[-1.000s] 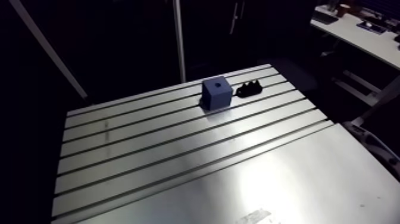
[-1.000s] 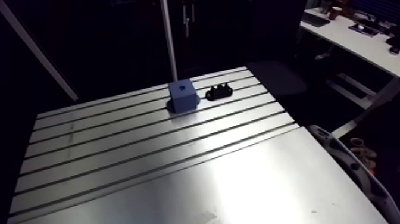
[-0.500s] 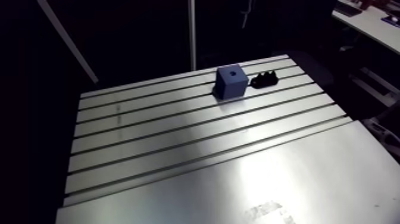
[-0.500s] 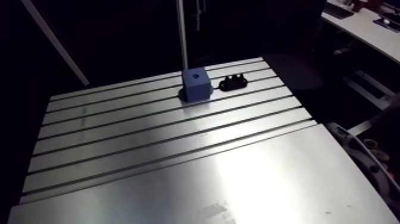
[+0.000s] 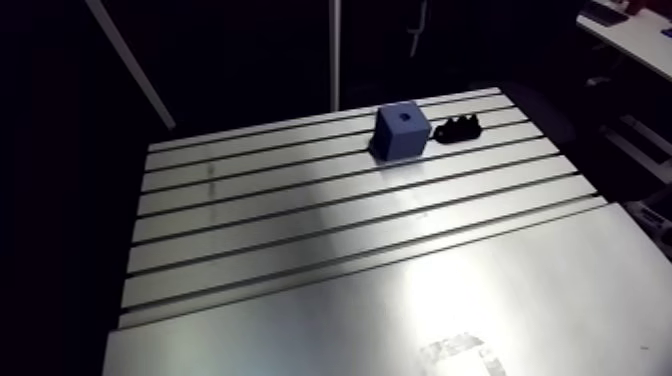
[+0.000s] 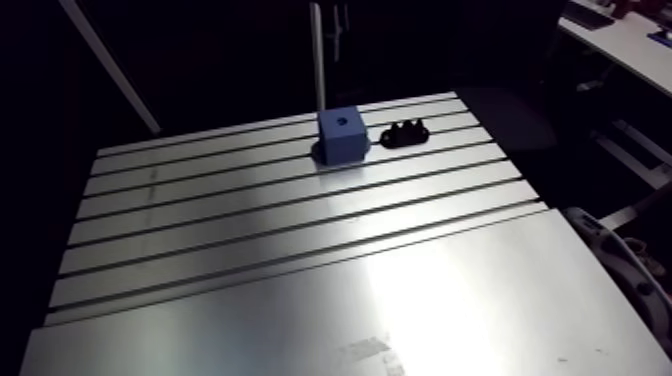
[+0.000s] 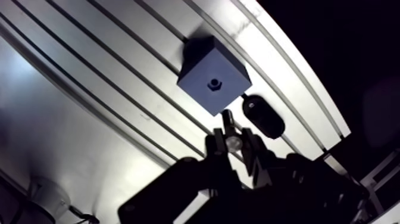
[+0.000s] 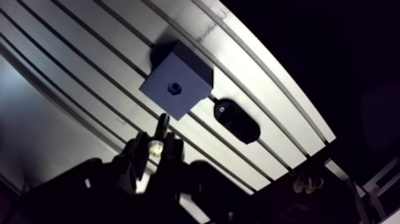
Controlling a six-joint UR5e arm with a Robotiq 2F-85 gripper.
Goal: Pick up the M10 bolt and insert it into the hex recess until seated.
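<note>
While my gripper [image 7: 233, 144] hung over the slotted, brushed aluminium table [image 7: 89, 119], its two dark fingers [image 7: 218, 145] were clamped on the small steel M10 bolt [image 7: 228, 122]. The shiny head was pinched between them, and the slim shank pointed out past the tips toward twelve o'clock. Ahead at roughly twelve o'clock sat the matt blue cube-shaped block [image 7: 199, 67]. The small dark hex recess [image 7: 214, 83] in its top face was unfilled, with the bolt's tip short of it. At about two o'clock, just beside the block, lay a glossy black oblong holder [image 7: 263, 117]; the arm view showed its top as lumpy.
</note>
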